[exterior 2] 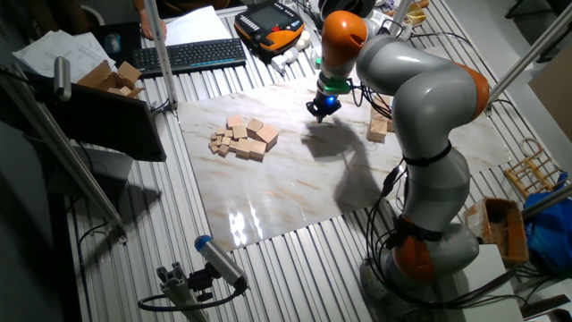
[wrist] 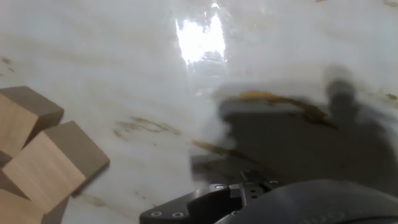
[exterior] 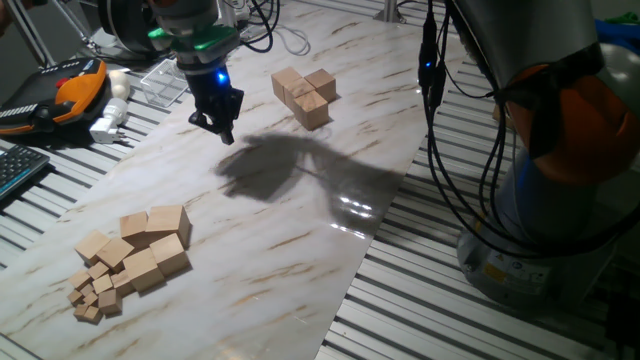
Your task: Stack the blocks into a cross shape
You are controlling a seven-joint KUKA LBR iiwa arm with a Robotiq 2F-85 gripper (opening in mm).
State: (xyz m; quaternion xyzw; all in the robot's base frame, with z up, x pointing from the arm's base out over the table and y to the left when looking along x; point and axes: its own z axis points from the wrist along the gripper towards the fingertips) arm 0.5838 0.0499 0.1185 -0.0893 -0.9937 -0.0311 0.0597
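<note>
A small group of tan wooden blocks (exterior: 305, 95) sits pressed together at the far side of the marble board; it also shows in the other fixed view (exterior 2: 380, 128). A loose pile of blocks (exterior: 150, 240) lies at the near left, also seen in the other fixed view (exterior 2: 250, 136). My gripper (exterior: 218, 130) hangs above bare board between the two groups, closer to the far one, and shows in the other fixed view (exterior 2: 320, 112). Its fingers are shut with nothing between them. The hand view shows a few blocks (wrist: 43, 162) at its left edge.
Several much tinier cubes (exterior: 92, 298) lie at the pile's near edge. A teach pendant (exterior: 60, 90), a keyboard (exterior: 15, 170) and a white plug (exterior: 108, 122) lie off the board's left. Cables (exterior: 435, 120) hang by the arm's base (exterior: 560, 180) at the right.
</note>
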